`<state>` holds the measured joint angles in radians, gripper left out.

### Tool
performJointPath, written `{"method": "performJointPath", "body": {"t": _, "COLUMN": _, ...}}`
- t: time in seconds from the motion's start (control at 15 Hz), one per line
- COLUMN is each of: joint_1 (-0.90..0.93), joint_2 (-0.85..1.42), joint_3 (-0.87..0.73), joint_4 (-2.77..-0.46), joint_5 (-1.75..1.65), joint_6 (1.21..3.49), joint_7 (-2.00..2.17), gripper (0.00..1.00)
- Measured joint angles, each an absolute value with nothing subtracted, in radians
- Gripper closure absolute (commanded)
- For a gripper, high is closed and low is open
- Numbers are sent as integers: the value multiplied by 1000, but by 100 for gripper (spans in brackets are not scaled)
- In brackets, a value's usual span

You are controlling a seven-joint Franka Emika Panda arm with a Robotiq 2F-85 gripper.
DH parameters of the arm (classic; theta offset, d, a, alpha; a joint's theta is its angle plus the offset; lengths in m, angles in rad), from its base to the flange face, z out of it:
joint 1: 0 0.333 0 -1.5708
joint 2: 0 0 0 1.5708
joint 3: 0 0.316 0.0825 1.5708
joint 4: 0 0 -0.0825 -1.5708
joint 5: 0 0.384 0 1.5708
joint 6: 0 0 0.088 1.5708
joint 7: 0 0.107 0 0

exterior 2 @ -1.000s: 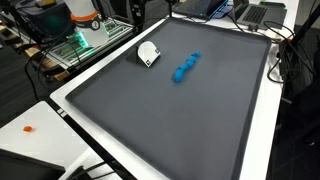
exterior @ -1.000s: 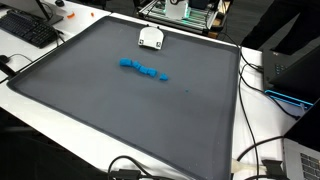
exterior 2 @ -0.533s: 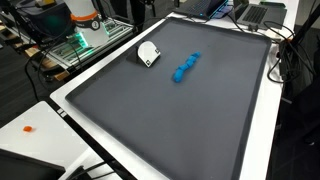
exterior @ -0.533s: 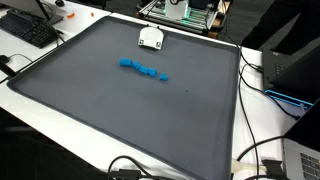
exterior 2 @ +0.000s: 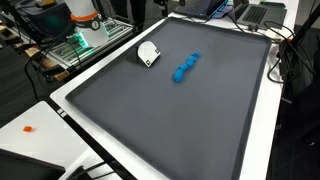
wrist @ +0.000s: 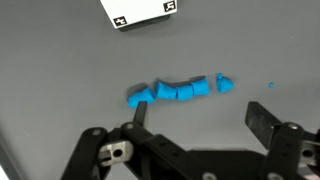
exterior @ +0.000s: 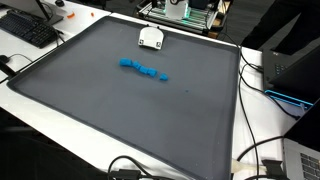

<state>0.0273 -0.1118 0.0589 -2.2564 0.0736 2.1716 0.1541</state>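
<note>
A string of blue blocks [exterior: 143, 70] lies on the dark grey mat in both exterior views [exterior 2: 186, 67]. A white box with a black marker [exterior: 151, 38] sits near the mat's edge [exterior 2: 148, 53]. In the wrist view my gripper [wrist: 197, 113] is open and empty, hovering above the mat just short of the blue blocks [wrist: 180, 91]; the white box [wrist: 140, 10] lies beyond them at the top edge. Only parts of the arm itself show in the exterior views.
The grey mat [exterior: 110, 110] covers a white table [exterior 2: 60, 105]. A keyboard [exterior: 28, 28] lies at one corner. Cables [exterior: 255, 150] and a laptop [exterior 2: 258, 12] lie off the mat. A small orange object [exterior 2: 28, 128] sits on the white tabletop.
</note>
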Motion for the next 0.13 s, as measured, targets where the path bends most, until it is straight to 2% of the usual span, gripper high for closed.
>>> {"method": "performJointPath", "body": {"t": 0.13, "joint_1": 27, "joint_2": -111, "joint_3": 58, "joint_4": -2255, "joint_5": 74, "joint_6": 2172, "joint_7": 154, "gripper": 0}}
